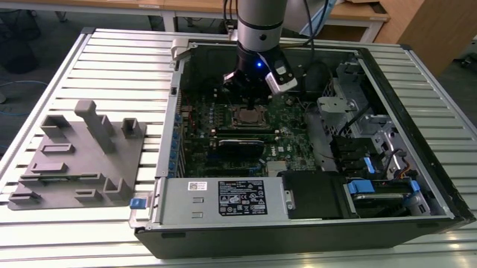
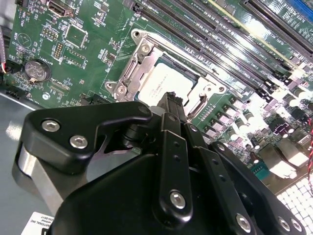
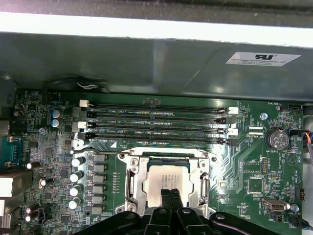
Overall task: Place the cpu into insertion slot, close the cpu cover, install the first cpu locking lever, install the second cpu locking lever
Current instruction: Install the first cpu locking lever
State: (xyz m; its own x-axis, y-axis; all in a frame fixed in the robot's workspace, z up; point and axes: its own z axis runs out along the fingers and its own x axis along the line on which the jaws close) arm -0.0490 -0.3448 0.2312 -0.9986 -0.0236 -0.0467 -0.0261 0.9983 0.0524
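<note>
Slatted metal table (image 1: 111, 61) underlies everything. Well off to the exterior view's left of the insertion slot (image 1: 234, 118) you have a grey fixture block (image 1: 82, 156). Your cpu (image 3: 161, 178) sits in that slot, with the cpu cover (image 3: 135, 185) lying flat around it. Your gripper (image 3: 171, 194) hangs right over the slot, fingers pinched together, gripping nothing visible.
</note>
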